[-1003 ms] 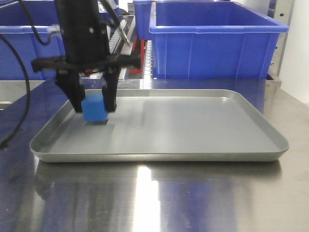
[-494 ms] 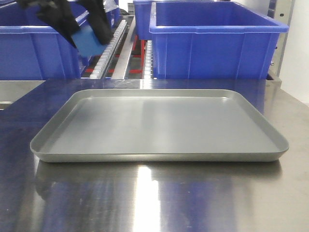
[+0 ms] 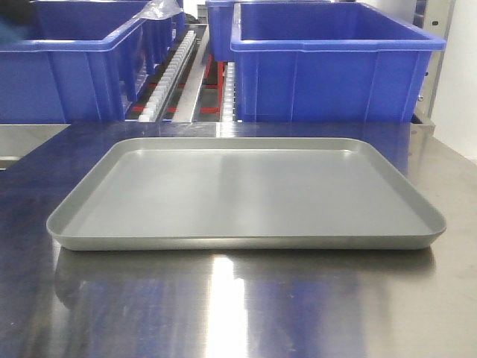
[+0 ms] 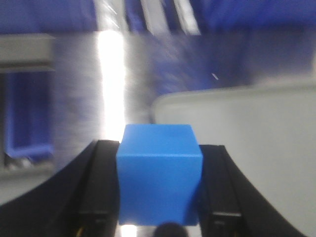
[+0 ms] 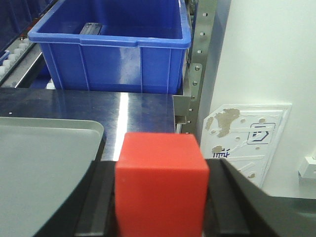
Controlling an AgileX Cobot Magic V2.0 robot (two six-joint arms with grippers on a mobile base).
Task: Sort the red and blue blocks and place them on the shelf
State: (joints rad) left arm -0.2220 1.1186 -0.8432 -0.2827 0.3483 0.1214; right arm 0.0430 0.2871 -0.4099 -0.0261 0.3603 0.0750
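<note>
Your steel table (image 3: 223,313) carries a shallow grey tray (image 3: 246,242), with blue bins (image 3: 335,74) on the shelf (image 3: 195,82) behind the tray. Your left gripper (image 4: 159,148) is clamped on the blue block (image 4: 159,182), a plain matte cube, off the tray's left side. Your right gripper (image 5: 160,163) pinches the equally plain red block (image 5: 160,187) just off the tray's right edge.

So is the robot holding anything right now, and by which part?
Yes, both. The left hand clamps the blue block by its two opposite side faces; the right hand clamps the red block the same way.
</note>
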